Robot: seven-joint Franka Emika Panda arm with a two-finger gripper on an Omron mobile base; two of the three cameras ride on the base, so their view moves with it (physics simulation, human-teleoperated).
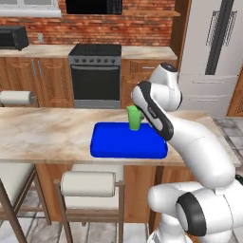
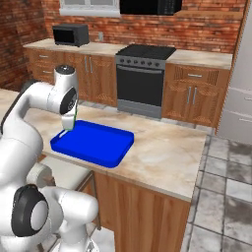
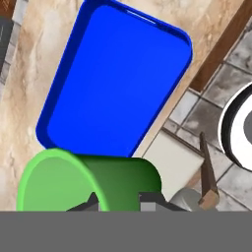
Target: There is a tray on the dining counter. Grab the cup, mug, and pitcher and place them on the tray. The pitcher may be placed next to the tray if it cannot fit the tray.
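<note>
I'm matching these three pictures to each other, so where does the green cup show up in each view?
Left base view: the green cup is at centre, above the far edge of the blue tray, beside the arm.
Right base view: a thin green sliver left of centre, mostly hidden behind the hand, over the tray's left end.
Hand view: lower left, large, rim toward the camera, below the tray.
Shared landmark: the blue tray.

arm (image 1: 156, 114) bent fwd | gripper (image 3: 120, 201) clamped, holding
</note>
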